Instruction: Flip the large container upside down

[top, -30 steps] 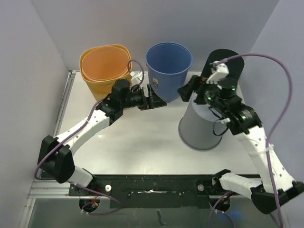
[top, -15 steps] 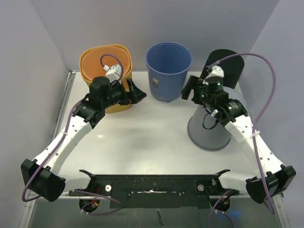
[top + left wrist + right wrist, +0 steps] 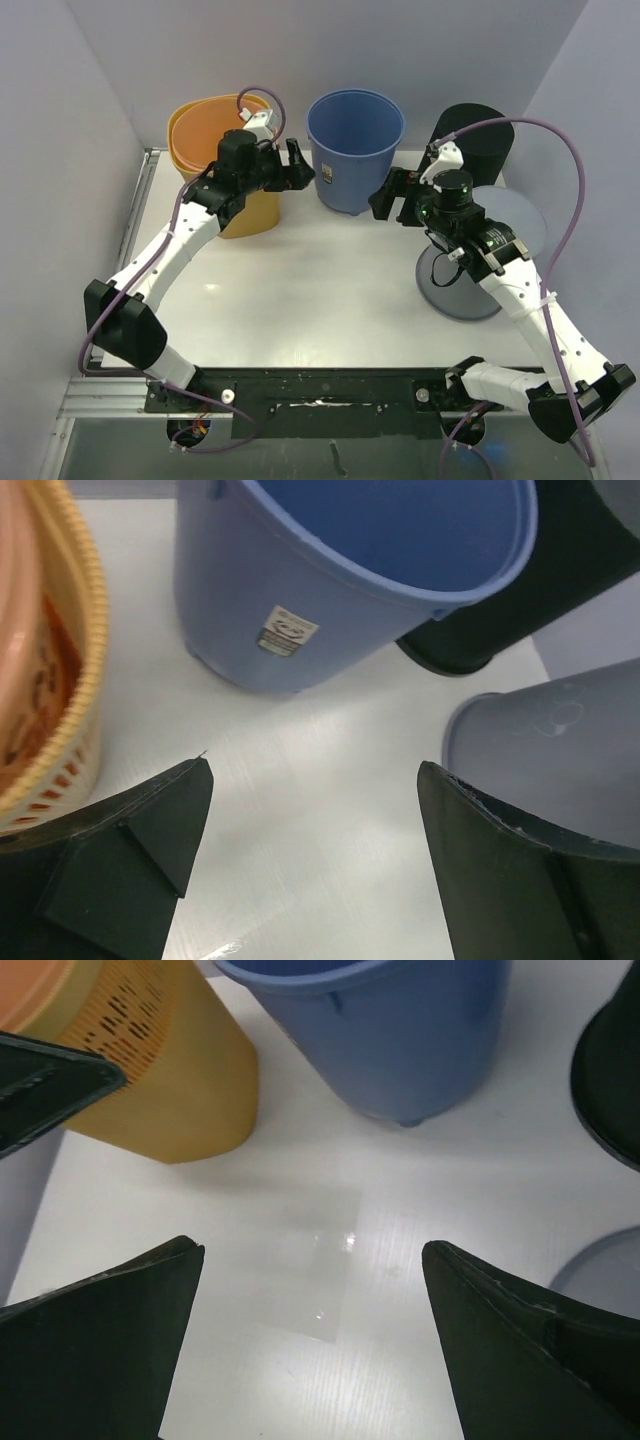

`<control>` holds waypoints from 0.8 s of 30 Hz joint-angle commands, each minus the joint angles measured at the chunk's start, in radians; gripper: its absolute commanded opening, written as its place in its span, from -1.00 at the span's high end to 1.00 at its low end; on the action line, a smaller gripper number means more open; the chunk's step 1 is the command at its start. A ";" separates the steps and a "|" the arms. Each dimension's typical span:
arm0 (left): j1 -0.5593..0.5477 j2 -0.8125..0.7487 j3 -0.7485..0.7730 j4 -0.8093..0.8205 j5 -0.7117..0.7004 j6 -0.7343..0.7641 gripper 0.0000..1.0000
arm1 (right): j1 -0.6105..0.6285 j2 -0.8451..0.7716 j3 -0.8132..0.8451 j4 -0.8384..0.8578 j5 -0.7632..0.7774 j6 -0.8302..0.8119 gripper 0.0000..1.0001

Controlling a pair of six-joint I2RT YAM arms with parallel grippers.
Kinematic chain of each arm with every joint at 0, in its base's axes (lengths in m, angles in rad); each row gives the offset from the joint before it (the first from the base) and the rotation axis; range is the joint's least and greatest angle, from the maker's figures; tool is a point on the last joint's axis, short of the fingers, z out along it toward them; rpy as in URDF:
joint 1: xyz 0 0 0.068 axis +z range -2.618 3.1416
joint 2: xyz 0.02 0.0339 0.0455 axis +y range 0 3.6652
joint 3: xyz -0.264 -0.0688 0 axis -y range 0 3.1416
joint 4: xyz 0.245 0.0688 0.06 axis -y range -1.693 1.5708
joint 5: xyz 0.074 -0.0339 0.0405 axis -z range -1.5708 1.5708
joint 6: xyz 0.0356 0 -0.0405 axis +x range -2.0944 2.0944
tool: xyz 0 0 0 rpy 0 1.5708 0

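The large grey container (image 3: 497, 232) stands at the right of the table with its flat closed bottom facing up and nothing holding it. The left wrist view shows its side wall, and the right wrist view catches only an edge of it (image 3: 603, 1268). My right gripper (image 3: 390, 196) (image 3: 312, 1248) hangs open over bare table left of the container, close to the blue bucket (image 3: 355, 140). My left gripper (image 3: 298, 166) (image 3: 315, 765) is open too, between the orange basket (image 3: 205, 140) and the blue bucket.
A black bin (image 3: 474, 132) stands behind the grey container at the back right. The orange basket (image 3: 170, 1080) and blue bucket (image 3: 400, 1030) line the back edge. White walls close in the left, back and right. Bare tabletop (image 3: 300, 290) lies in front.
The grey container went from tilted under my right arm to standing bottom up. My right gripper moved down a little. My left gripper swung back between the orange basket and the blue bucket.
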 commanded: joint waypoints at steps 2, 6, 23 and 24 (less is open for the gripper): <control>0.141 -0.007 -0.008 0.016 -0.060 0.076 -0.69 | 0.002 0.005 0.013 0.216 -0.143 -0.014 -0.95; 0.287 -0.075 -0.132 0.175 -0.008 0.011 -0.69 | 0.000 0.107 0.121 0.184 -0.115 -0.015 -0.96; 0.236 -0.381 -0.368 0.013 0.227 -0.056 -0.68 | 0.015 0.728 0.797 0.055 -0.043 -0.496 -0.95; 0.236 -0.412 -0.390 -0.001 0.225 -0.061 -0.68 | 0.012 0.750 0.820 0.055 -0.068 -0.515 -0.95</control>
